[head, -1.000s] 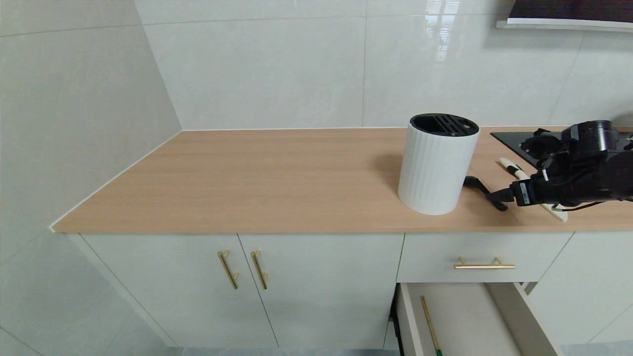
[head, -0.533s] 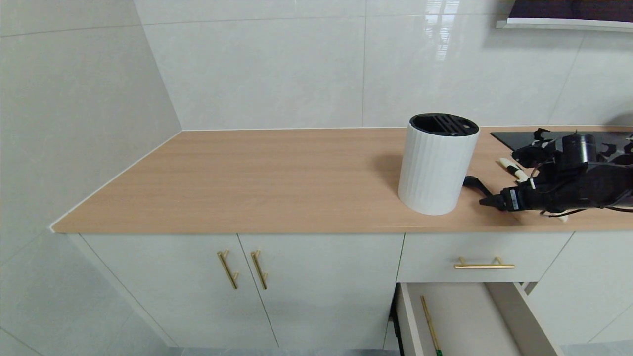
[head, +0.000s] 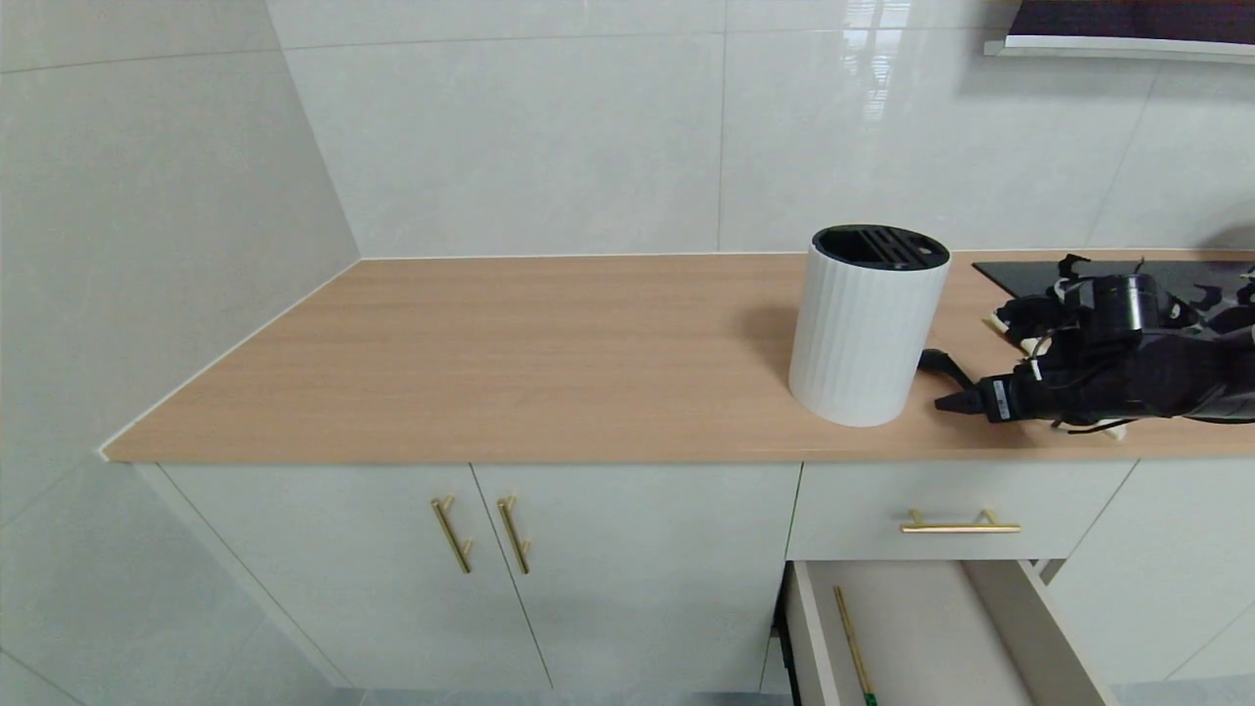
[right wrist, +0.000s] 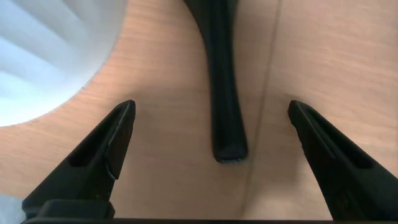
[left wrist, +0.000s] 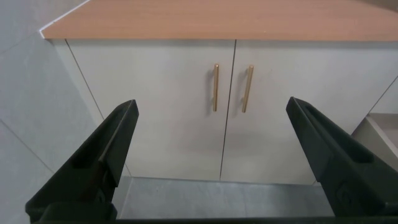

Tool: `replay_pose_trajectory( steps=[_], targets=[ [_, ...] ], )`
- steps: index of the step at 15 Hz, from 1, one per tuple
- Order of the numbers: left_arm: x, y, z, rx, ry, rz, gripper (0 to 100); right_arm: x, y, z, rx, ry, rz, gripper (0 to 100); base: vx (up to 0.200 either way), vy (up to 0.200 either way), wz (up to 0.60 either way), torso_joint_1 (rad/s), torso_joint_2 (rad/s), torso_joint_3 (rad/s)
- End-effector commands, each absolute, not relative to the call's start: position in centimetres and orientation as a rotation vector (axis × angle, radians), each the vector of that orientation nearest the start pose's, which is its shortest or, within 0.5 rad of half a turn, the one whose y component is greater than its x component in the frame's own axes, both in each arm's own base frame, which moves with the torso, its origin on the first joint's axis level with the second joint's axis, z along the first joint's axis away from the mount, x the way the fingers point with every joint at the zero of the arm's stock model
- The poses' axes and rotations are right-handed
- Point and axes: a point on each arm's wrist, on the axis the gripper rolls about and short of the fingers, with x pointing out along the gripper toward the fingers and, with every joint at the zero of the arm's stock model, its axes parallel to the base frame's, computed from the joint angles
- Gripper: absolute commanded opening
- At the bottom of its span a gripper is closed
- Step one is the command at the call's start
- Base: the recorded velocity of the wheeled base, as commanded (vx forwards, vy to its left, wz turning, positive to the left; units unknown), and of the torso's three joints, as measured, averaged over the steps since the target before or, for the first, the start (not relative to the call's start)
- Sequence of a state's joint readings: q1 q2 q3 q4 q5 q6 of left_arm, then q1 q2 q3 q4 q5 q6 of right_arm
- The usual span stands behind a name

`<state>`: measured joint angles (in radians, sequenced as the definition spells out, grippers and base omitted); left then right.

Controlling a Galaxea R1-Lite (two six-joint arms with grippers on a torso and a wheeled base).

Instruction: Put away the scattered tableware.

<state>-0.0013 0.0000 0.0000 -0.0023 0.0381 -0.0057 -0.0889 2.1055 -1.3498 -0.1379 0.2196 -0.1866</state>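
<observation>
Right tool (right wrist: 211, 107) is spread wide and sits low over the light wooden surface (head: 549, 353), just beside the white ribbed cylindrical holder with the black slotted top (head: 868, 328). The slim black utensil handle (right wrist: 224, 93) lies flat inside the tool's span. Its butt end points toward me and its far end runs in by the holder's foot. For a good grip I centre on the handle, drop until nearly on the wood, close across the narrow width, and stay clear of the holder's wall.

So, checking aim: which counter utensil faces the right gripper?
The black-handled utensil beside the white holder, centred before the open right gripper; the white-handled utensil lies partly behind it.
</observation>
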Motion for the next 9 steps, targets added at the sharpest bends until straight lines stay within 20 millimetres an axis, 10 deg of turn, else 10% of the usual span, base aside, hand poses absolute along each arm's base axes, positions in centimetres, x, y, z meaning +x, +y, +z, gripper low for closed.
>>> replay_pose_trajectory(
  steps=[1, 9],
  targets=[
    [-2.28, 0.09, 7.58, -0.006, -0.003, 0.037, 100, 41.47, -3.21, 13.15, -0.085, 0.601, 0.183, 0, 0.0, 0.0, 0.0, 0.0, 0.0, 0.0],
    [-2.27, 0.09, 7.58, -0.006, -0.002, 0.037, 100, 41.73, -2.79, 12.67, -0.086, 0.611, 0.187, 0, 0.0, 0.0, 0.0, 0.0, 0.0, 0.0]
  ],
)
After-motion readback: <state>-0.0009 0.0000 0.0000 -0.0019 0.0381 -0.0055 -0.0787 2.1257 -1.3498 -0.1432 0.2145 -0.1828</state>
